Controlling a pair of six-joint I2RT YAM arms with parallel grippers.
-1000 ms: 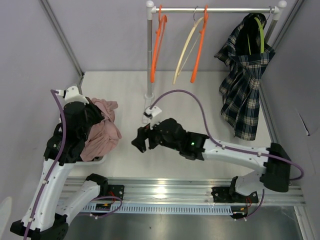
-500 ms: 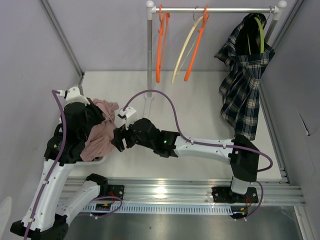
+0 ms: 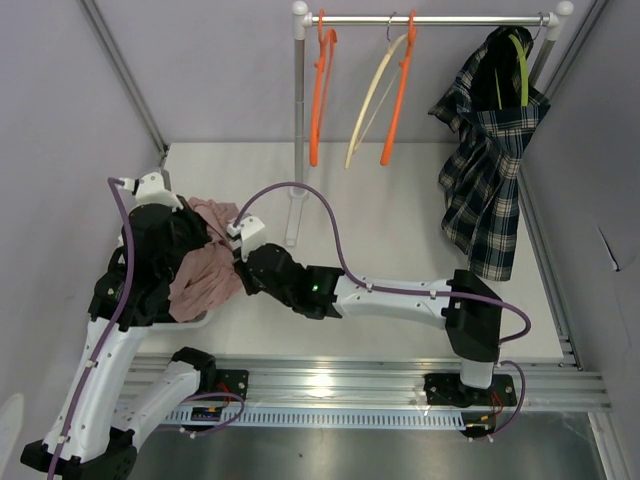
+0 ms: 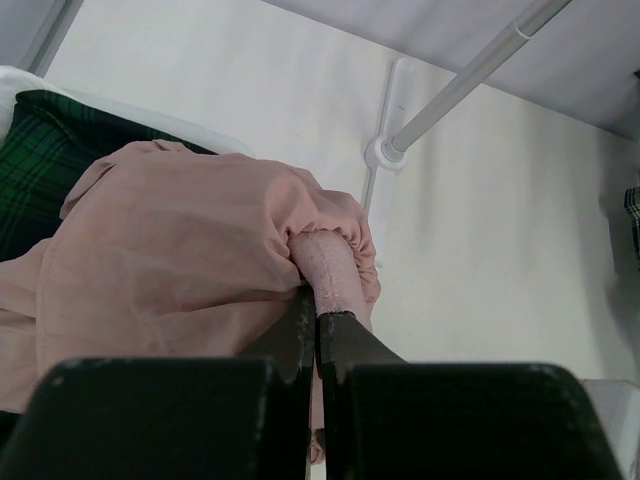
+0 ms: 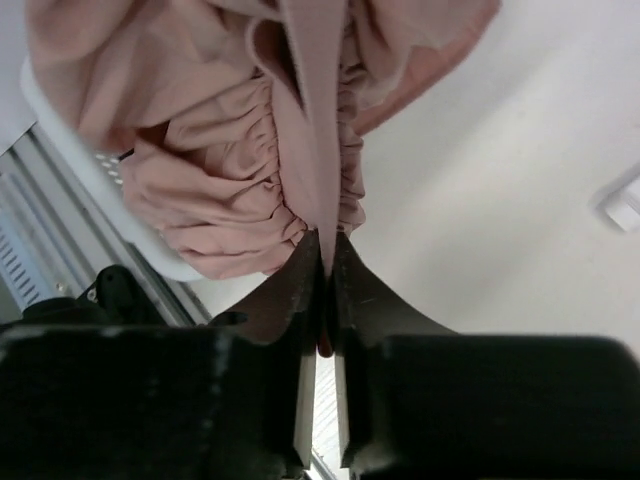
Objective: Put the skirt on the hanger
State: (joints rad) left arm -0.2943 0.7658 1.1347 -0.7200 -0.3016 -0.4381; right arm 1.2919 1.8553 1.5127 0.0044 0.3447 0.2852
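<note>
Shows the left gripper [image 4: 317,297] pinched tight on a rolled edge of the pink skirt [image 3: 205,272] at the near left of the table [image 3: 400,220], jaws all but meeting through the cloth. Finds the right gripper [image 5: 326,248], reached across from the right, closed narrowly on a flat strip of the same skirt just beside it. Leaves the rest of the skirt bunched over the rim of a white basket [image 5: 65,145], atop a dark green plaid cloth [image 4: 40,150]. Farther back, takes in the white rack post [image 3: 298,120] rising from the tabletop. Along the far rail [image 3: 430,19], catches an orange hanger [image 3: 314,145], a cream hanger [image 3: 352,155] and a second orange hanger [image 3: 388,150], then a plaid garment [image 3: 485,170] draped on a lime-green hanger [image 3: 520,60] at the right end.
</note>
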